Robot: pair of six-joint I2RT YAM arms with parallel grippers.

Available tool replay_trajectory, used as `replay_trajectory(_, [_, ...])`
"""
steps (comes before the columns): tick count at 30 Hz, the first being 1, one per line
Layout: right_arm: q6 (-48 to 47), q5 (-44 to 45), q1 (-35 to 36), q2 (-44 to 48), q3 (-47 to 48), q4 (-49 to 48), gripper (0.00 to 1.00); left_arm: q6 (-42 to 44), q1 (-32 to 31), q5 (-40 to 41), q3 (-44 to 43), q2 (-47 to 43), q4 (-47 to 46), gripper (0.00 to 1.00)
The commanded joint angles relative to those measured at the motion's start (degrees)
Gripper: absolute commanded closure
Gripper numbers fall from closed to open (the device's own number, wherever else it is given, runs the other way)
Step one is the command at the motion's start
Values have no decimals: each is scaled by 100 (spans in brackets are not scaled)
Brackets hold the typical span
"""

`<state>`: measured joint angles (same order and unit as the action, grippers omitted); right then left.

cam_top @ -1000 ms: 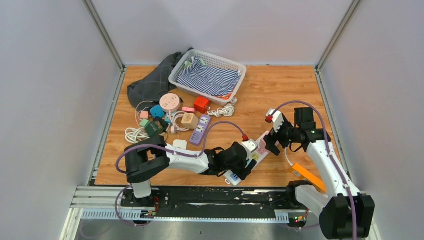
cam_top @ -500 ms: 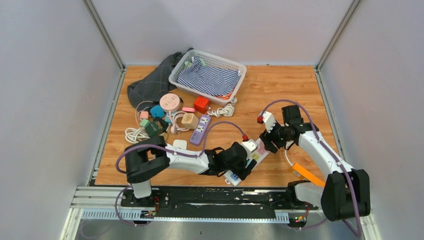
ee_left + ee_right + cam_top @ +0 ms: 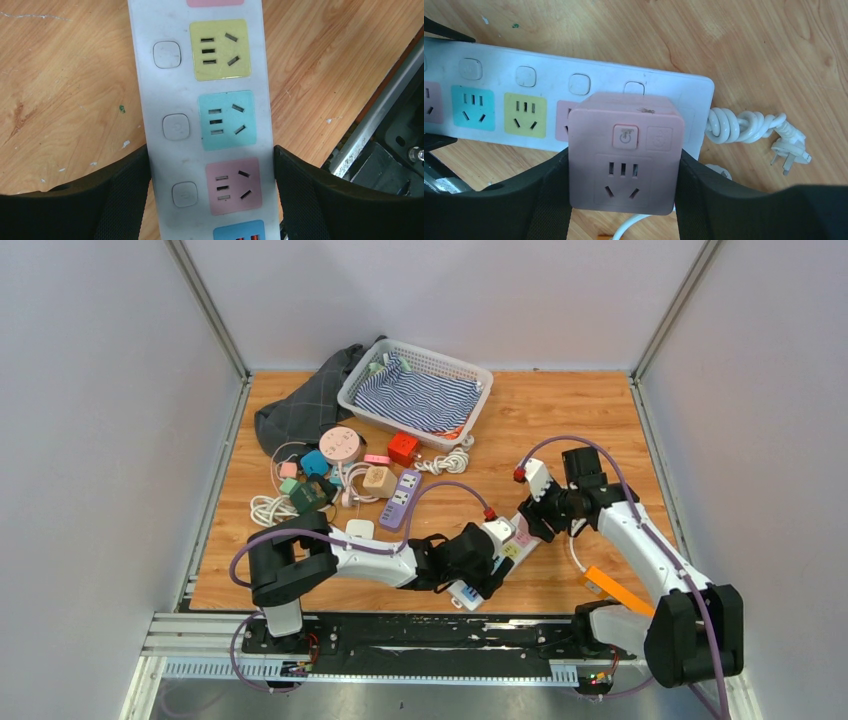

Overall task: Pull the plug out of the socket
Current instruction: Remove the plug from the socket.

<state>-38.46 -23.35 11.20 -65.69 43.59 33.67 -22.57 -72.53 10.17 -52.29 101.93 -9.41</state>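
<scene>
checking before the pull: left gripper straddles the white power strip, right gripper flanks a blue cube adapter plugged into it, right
No: the right wrist view shows the cube adapter is pink, not blue. Everything about the white power strip holds.

My overhead camera sits high behind the arm bases and looks down and forward over the whole table [image 3: 560, 420], near edge to far corners, so everything reads small. The left wrist camera stares straight down from very close at the power strip [image 3: 210, 125] by the table's near edge, and the right wrist camera hangs just as close over the strip's other end, the pink plug cube [image 3: 624, 155] filling its middle. All three views share that strip, and both wrist views catch its yellow socket [image 3: 220, 50] and teal socket [image 3: 226, 120].
</scene>
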Motion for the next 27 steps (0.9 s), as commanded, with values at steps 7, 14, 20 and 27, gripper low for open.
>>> replay_trajectory(7, [289, 115, -221, 263, 24, 6, 100, 121, 90, 126, 43, 180, 81, 100])
replay_trajectory(14, [-1401, -2586, 188, 247, 130, 1689, 100, 123, 90, 138, 49, 182, 87, 100])
replay_trajectory(20, [-600, -1312, 136, 357, 63, 808, 100, 121, 90, 156, 44, 187, 82, 100])
replay_trajectory(27, [432, 733, -443, 349, -25, -207, 100, 121, 90, 125, 60, 187, 82, 100])
